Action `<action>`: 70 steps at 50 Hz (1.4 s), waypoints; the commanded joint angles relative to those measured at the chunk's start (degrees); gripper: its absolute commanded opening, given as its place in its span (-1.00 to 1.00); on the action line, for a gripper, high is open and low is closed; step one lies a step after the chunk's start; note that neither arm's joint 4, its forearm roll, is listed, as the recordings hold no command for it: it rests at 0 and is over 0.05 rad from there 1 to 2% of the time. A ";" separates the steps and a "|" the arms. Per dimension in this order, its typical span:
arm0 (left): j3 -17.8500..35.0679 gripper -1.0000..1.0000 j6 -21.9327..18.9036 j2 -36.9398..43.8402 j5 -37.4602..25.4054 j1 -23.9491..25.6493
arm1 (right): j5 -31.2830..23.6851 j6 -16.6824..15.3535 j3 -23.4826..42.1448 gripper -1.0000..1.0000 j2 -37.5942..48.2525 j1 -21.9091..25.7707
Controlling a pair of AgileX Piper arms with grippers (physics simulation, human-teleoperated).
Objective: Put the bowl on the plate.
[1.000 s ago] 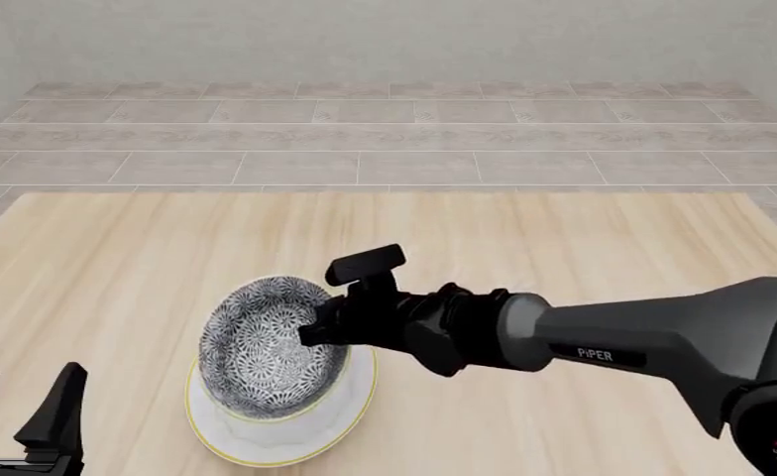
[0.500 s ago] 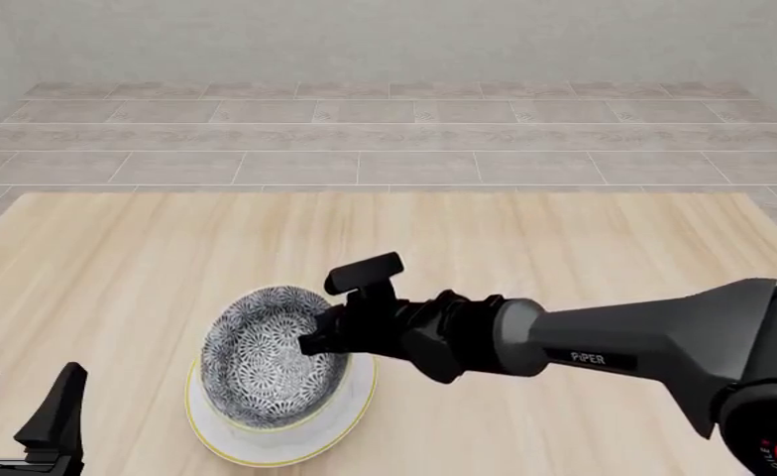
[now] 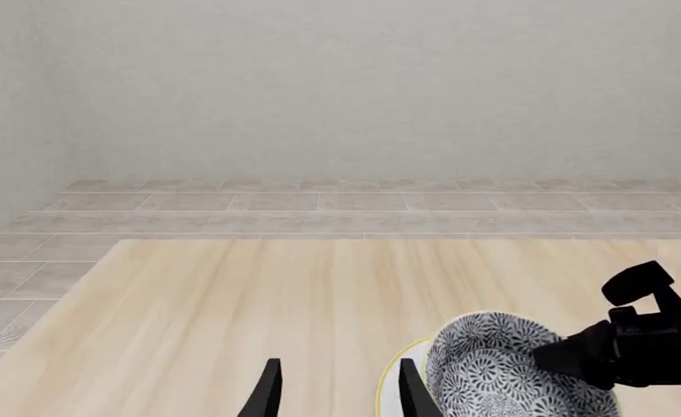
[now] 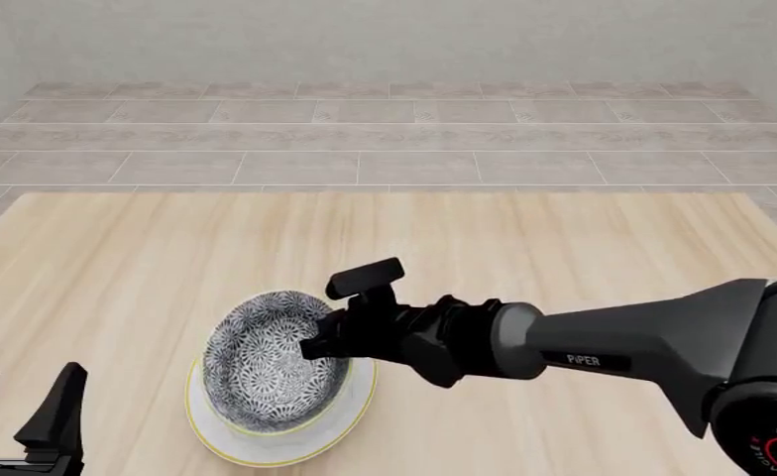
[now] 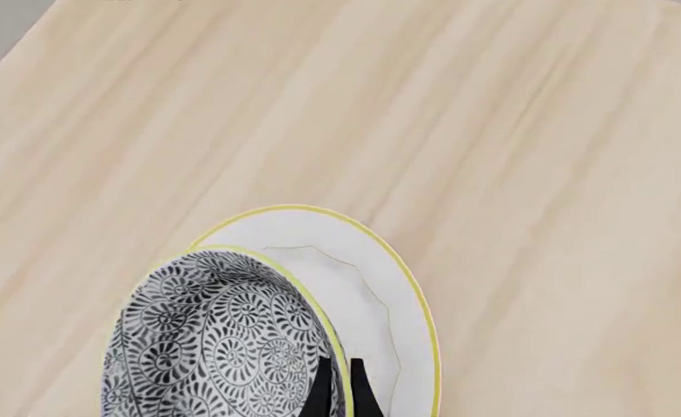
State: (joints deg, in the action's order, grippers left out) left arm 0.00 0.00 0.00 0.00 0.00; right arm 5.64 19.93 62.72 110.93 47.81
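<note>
At the near-left corner of the front view, the left end effector (image 4: 19, 407) is sitting low over the surface (image 4: 561, 258) with its two dark fingers (image 4: 55, 405) spread well apart and nothing between them; in the left wrist view the same fingers (image 3: 268, 393) are standing parted over bare wood, the one nearer the plate overlapping the plate's edge in that picture. Just to the right of it, the plate (image 4: 342, 421) is lying flat on the light wooden surface, white with a thin yellow rim line. The bowl (image 4: 263, 362), patterned in grey and white, is sitting over the plate and is tilting, its open side facing partly toward the front camera; whether its base is fully resting on the plate cannot be told. In the right wrist view the bowl (image 5: 219, 343) is covering one side of the plate (image 5: 375, 287), leaving a white crescent exposed. Further right, the right end effector (image 4: 320, 342) is gripping the bowl's right-hand rim, with its fingers (image 5: 320, 395) closed narrowly on either side of the wall. The right arm (image 4: 601, 347) is extending away to the right edge of the front view.
</note>
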 commanded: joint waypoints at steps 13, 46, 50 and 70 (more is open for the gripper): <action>0.00 1.00 0.00 0.00 0.00 0.00 | 0.60 0.51 -0.04 -1.00 0.52 0.15; 0.00 1.00 0.00 0.00 0.00 0.00 | 0.80 -0.71 -0.39 1.00 0.05 0.40; 0.00 1.00 0.00 0.00 0.00 0.00 | 0.76 -0.80 -0.37 1.00 -0.07 0.28; 0.00 1.00 0.00 0.00 0.00 0.00 | 0.22 -1.57 -0.37 1.00 -1.62 -0.28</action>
State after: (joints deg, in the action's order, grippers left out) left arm 0.00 0.00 0.00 0.00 0.00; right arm 6.14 18.66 62.37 110.21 47.82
